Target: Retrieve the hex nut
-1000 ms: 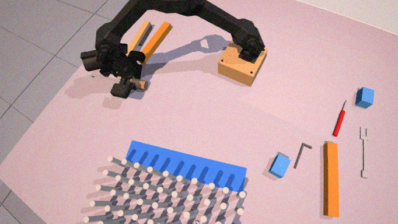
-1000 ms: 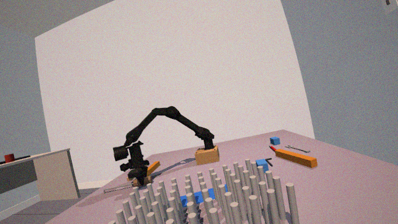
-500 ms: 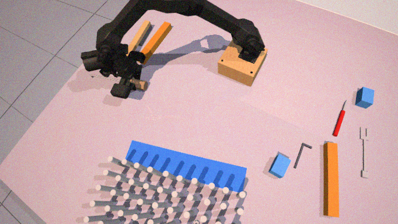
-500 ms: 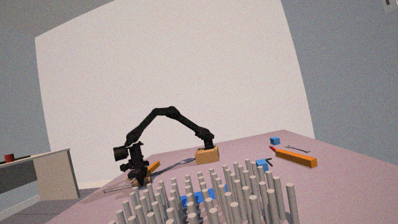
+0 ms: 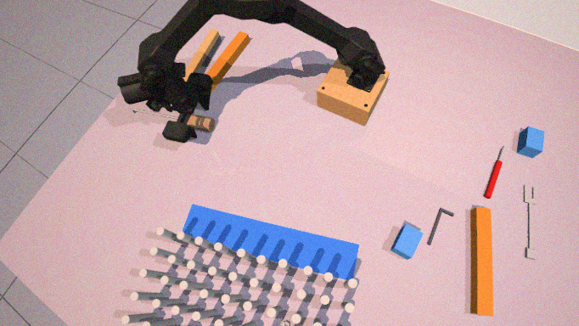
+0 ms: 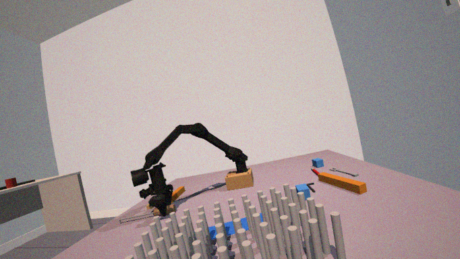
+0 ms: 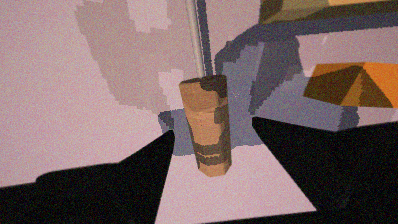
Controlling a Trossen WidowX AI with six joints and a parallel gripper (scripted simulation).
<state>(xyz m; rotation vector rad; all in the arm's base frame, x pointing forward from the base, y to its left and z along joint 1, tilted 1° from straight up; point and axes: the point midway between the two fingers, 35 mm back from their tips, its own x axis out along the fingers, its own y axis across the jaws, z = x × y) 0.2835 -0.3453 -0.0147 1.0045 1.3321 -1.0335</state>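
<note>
- Above the pink table (image 5: 276,170) (image 6: 405,216) (image 7: 50,125), my gripper (image 5: 191,115) (image 6: 162,204) (image 7: 212,127) stood wide open.
- Wooden handle (image 5: 201,123) (image 6: 169,210) (image 7: 207,130) lay between the fingers, unclamped; I saw gaps both sides.

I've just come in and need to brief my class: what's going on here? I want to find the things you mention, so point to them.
A black robot arm (image 5: 316,31) (image 6: 216,139) has its jaws open around the wooden handle (image 5: 202,123) (image 7: 207,125) of a thin metal tool, low at the table's edge, apparently setting it down. The blue taped strip (image 5: 272,238) (image 6: 236,226) in front of the standing spacers (image 5: 241,253) (image 6: 338,236) shows no nut on it. I cannot confirm where the nut is.
</note>
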